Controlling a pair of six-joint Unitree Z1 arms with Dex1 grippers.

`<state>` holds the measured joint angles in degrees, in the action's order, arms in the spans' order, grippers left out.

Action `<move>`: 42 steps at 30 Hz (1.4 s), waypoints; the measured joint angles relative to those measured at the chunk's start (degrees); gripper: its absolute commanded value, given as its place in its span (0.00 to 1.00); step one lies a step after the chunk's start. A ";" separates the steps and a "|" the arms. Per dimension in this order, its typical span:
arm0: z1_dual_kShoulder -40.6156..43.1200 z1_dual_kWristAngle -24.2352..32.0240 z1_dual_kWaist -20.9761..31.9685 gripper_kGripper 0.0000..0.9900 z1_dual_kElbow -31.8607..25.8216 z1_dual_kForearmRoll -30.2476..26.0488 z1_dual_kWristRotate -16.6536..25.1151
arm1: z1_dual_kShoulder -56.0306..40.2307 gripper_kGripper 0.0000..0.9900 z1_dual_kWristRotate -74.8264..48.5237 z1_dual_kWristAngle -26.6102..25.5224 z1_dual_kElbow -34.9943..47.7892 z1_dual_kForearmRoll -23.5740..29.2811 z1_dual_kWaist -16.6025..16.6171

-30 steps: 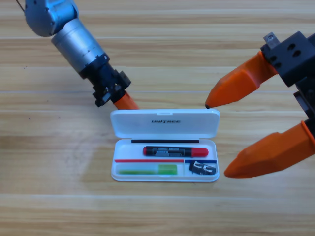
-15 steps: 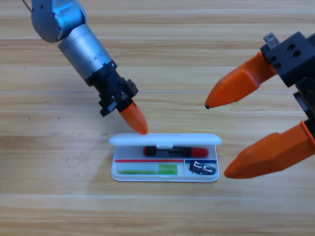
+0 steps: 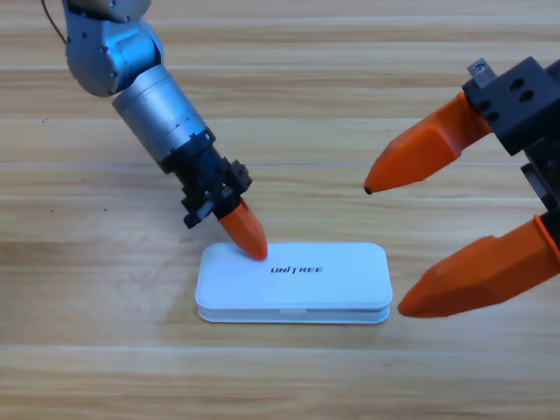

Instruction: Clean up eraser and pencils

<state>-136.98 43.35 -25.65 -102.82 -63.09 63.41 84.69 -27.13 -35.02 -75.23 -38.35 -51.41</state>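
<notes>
The left pincer (image 3: 254,248) comes down from the upper left corner and points its orange tip at the white case (image 3: 293,282), with the tip resting on the lid near the case's upper left corner, just left of the printed word on the lid. Only one orange tip shows, with no gap to be seen, so the two jaws appear to lie together. A second ago this pincer sat behind the case's raised lid; half a second ago the lid stood half folded, with the tip at its upper left edge; now the lid lies flat and the case is closed.

The case lies on the wooden desk (image 3: 289,87), long side running left to right. The eraser and the pencils were lying in the open case in both earlier frames: the black and red stick in the upper tray, the pale green stick in the lower left, the black block in the lower right. Now the lid covers them and none can be seen.

The right pincer (image 3: 385,245) waits to the right of the case, large at the picture's right edge, its jaws spread wide apart, one tip above the case's upper right corner and the other beside its lower right corner. It has not moved across the three frames
</notes>
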 measured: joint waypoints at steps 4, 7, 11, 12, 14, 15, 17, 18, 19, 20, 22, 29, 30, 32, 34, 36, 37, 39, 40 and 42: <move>0.09 0.02 -0.01 0.00 0.59 0.70 0.00 | 0.00 0.96 0.00 0.00 0.00 0.00 0.00; 0.30 0.02 -0.01 0.00 1.14 1.10 0.00 | 0.00 0.96 0.00 0.00 0.00 0.00 0.00; 0.87 0.02 -0.01 0.00 2.86 2.43 0.00 | 0.00 0.96 0.00 0.00 0.00 0.00 0.00; 1.19 0.01 -0.02 0.00 3.28 3.02 0.00 | 0.00 0.96 0.00 0.00 0.00 0.00 0.00; 1.67 -0.20 -0.12 0.00 4.03 3.81 0.00 | 0.00 0.96 0.00 0.00 0.00 0.00 0.00; 1.94 -0.32 -0.17 0.00 4.70 4.32 0.00 | 0.00 0.96 0.00 0.00 0.00 0.00 0.00; 2.53 -0.49 -0.24 0.00 5.96 5.63 0.00 | 0.00 0.96 0.00 0.00 0.00 0.00 0.00; 3.06 -0.67 -0.32 0.00 6.73 6.64 -0.05 | 0.00 0.96 0.00 0.00 0.00 0.00 0.00; 3.41 -0.99 -0.42 0.00 7.41 7.26 -0.21 | 0.00 0.96 0.00 0.00 0.00 0.00 0.00; 3.79 -1.32 -0.56 0.00 8.08 8.00 -0.51 | 0.00 0.96 0.00 0.00 0.00 0.00 0.00; 4.90 -2.41 -0.97 0.00 9.78 10.34 -1.21 | 0.00 0.96 0.00 0.00 0.00 0.00 0.00; 9.65 -5.99 -2.56 0.00 17.24 18.88 -3.29 | 0.00 0.96 0.00 0.00 0.00 0.00 0.00; 9.96 -6.07 -2.63 0.00 17.67 19.43 -3.52 | 0.00 0.96 0.00 0.00 0.00 0.00 0.00; 10.26 -6.22 -2.69 0.00 18.36 19.96 -3.74 | 0.00 0.96 0.00 0.00 0.00 0.00 0.00; 10.51 -6.22 -2.69 0.00 18.88 20.08 -3.86 | 0.00 0.96 0.00 0.00 0.00 0.00 0.00; 10.76 -6.28 -2.70 0.00 19.53 20.74 -3.93 | 0.00 0.96 0.00 0.00 0.00 0.00 0.00; 10.98 -6.38 -2.71 0.00 19.97 21.29 -3.93 | 0.00 0.96 0.00 0.00 0.00 0.00 0.00; 11.50 -6.47 -2.80 0.00 20.94 22.44 -4.00 | 0.01 0.96 0.00 0.00 0.00 0.00 0.00; 11.63 -6.49 -2.80 0.00 21.30 22.67 -4.15 | 0.00 0.96 0.00 0.00 0.00 0.00 0.00; 11.90 -6.49 -2.81 0.00 21.55 22.67 -4.79 | 0.01 0.96 0.00 0.00 0.00 0.00 0.00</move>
<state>-125.08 36.86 -28.46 -81.27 -40.42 58.61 84.69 -27.13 -35.02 -75.23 -38.35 -51.41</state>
